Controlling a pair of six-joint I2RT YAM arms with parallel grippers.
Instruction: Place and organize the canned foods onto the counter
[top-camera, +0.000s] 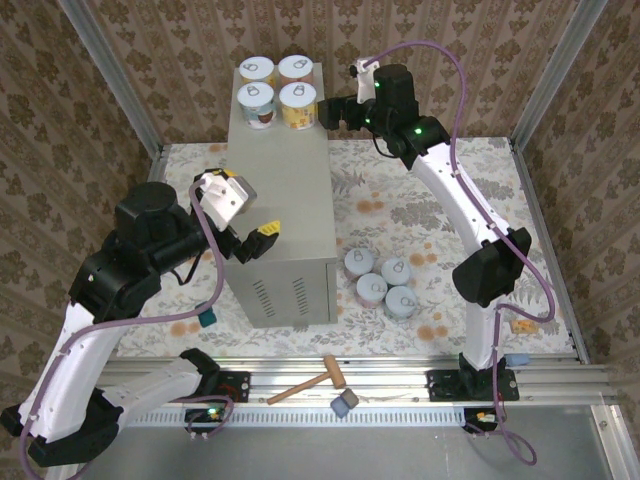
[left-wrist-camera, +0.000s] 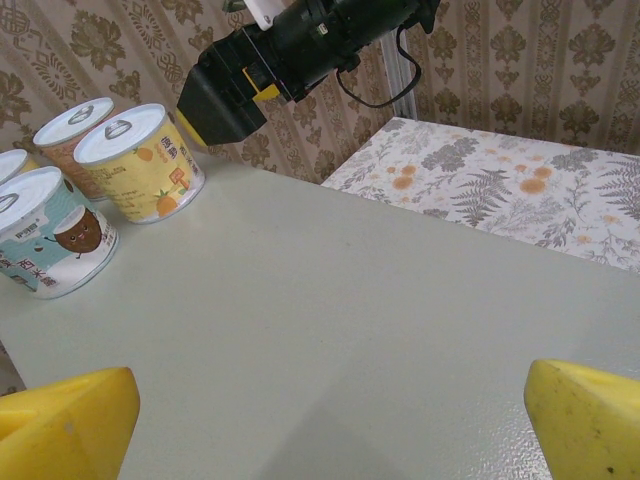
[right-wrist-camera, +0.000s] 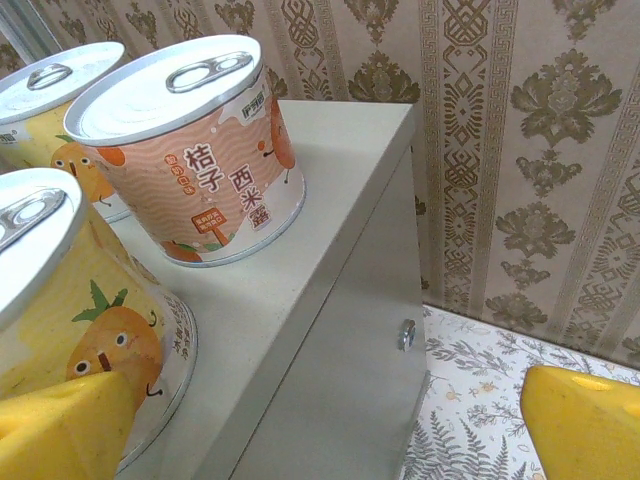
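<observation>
Step in hand: judged as a pause between transfers, about half done; neither arm carries anything.
Placed cans: four small cylindrical cans with pale pull-tab lids (top-camera: 298, 100) stand in a two-by-two square at the upper centre of the top view. They sit on the far end of the tabletop (top-camera: 285, 190) of the tall beige-grey metal box (top-camera: 295, 290).
Waiting cans: four pale-lidded cans (top-camera: 372, 290) cluster on the floral-patterned floor (top-camera: 385, 215), centre right, just beside the box.
Left gripper (top-camera: 241, 203): left of centre in the top view, about mid-height, over the box's near left edge; yellow-padded fingers (left-wrist-camera: 70, 425) spread wide, grasping nothing.
Right gripper (top-camera: 333, 112): upper centre, just beside the yellow-labelled can (right-wrist-camera: 70, 330) at the box's far right edge; fingers spread, grasping nothing.
Next move: probably none yet, with both arms staying raised and their fingers open.
Containers: every can is sealed with its tab flat, so the contents are hidden. The box is closed, with vent slots on its near face.
</observation>
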